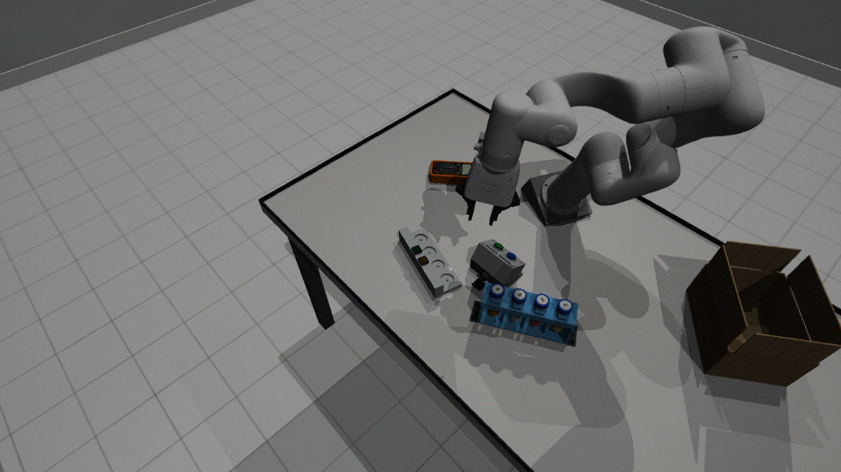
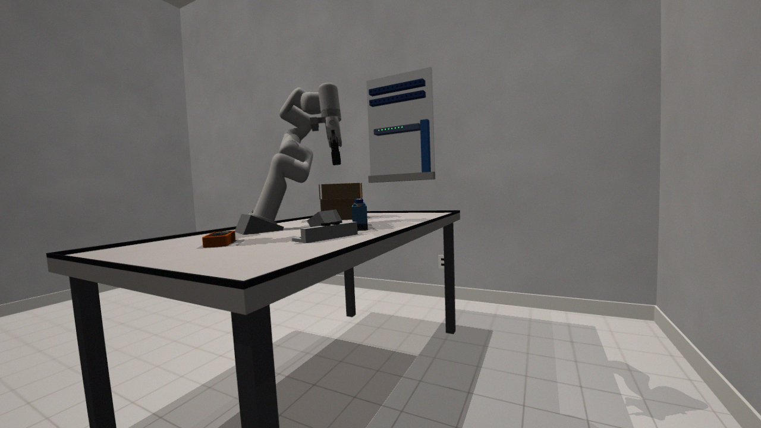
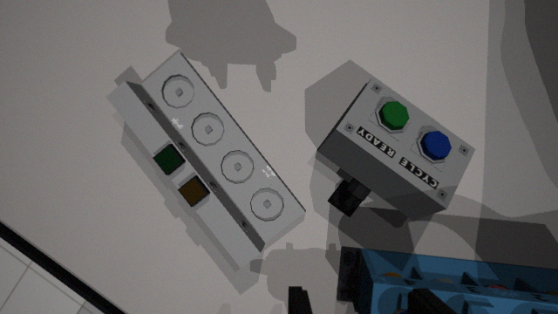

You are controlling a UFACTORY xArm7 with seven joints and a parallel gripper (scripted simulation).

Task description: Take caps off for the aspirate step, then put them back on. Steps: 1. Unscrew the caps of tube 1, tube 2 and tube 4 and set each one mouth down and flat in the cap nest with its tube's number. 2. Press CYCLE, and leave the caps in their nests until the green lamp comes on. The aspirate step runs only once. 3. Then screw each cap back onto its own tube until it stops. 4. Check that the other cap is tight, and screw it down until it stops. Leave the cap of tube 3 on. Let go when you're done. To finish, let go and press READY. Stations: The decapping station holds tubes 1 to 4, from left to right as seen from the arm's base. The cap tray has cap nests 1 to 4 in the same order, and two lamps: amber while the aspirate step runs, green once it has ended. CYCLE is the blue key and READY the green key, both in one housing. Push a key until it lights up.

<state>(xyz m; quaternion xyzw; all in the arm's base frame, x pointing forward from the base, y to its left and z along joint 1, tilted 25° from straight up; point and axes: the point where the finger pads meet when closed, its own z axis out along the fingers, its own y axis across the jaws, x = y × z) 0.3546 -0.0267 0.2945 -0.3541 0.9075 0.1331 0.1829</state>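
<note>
The blue decapping station point(image 1: 522, 311) stands near the table's front edge, and every tube carries its blue cap. It also shows at the bottom of the wrist view point(image 3: 449, 283). The grey cap tray point(image 1: 429, 260) lies to its left; in the wrist view point(image 3: 205, 153) all its nests are empty and the green lamp point(image 3: 169, 159) and amber lamp point(image 3: 193, 191) are dark. The key housing point(image 3: 394, 148) shows the green READY key point(image 3: 393, 115) and the blue CYCLE key point(image 3: 434, 145), both unlit. My gripper point(image 1: 486, 217) hangs high above the table behind the housing, half open and empty.
An orange multimeter point(image 1: 449, 170) lies behind the gripper near the far table edge. An open cardboard box point(image 1: 762, 310) stands at the right end of the table. The arm's base point(image 1: 557, 201) sits at the back edge. A panel point(image 2: 400, 125) hangs on the wall.
</note>
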